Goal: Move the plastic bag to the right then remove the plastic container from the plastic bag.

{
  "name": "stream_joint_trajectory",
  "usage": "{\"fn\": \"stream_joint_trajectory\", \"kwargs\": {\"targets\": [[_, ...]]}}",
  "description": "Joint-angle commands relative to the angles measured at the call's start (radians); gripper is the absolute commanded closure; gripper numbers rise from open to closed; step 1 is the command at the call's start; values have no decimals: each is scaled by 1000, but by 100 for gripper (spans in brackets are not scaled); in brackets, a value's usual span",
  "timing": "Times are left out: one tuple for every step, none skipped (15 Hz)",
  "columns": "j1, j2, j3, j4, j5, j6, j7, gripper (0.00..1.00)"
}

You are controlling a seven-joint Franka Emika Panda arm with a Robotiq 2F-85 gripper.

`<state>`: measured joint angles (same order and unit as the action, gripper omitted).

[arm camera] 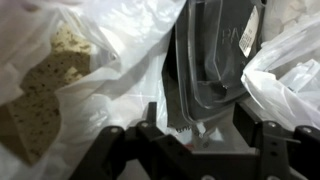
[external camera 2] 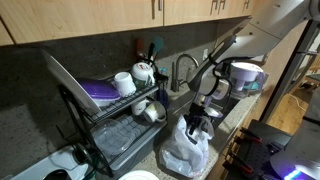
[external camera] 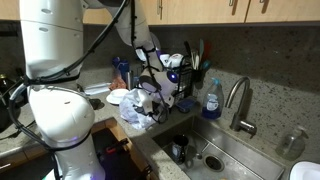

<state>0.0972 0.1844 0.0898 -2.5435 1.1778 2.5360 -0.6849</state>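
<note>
In the wrist view the bag (arm camera: 120,60) gapes open, white and wrinkly, and a grey, see-through container (arm camera: 210,60) stands inside it with film bunched on either side. The fingers (arm camera: 150,128) stand wide, one on each side of the container's near end; whether they press on it I cannot tell. Speckled worktop (arm camera: 35,105) shows beside the film at one edge of that view.

In both exterior views the bag is a crumpled heap on the worktop, just beside the sink (external camera: 225,150). The arm (external camera 2: 235,45) reaches down over it, with the fingers at the top of the bag.

In an exterior view a white dish (external camera: 117,97) lies just beside the bag, and a blue soap bottle (external camera: 212,100) stands near the tap (external camera: 240,100) behind the sink. In an exterior view a dish rack (external camera 2: 110,115) stands near the bag, on the side away from the arm, and holds a purple plate (external camera 2: 100,92) and a white cup (external camera 2: 123,82)
</note>
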Motion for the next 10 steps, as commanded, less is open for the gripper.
{"fn": "stream_joint_trajectory", "kwargs": {"targets": [[-7,-25,2,12,-44,7,25,19],[-9,-32,2,14,-54,6,25,17],[-9,-48,2,11,-63,8,27,19],[-9,-57,3,12,-71,10,32,18],[-10,-68,4,9,-71,11,24,20],[-10,-75,5,5,-68,15,16,19],[-10,-78,5,8,-68,14,17,19],[-10,-78,5,11,-66,11,15,19],[-9,-72,6,16,-64,9,13,19],[-8,-64,7,20,-61,8,13,19]]}}
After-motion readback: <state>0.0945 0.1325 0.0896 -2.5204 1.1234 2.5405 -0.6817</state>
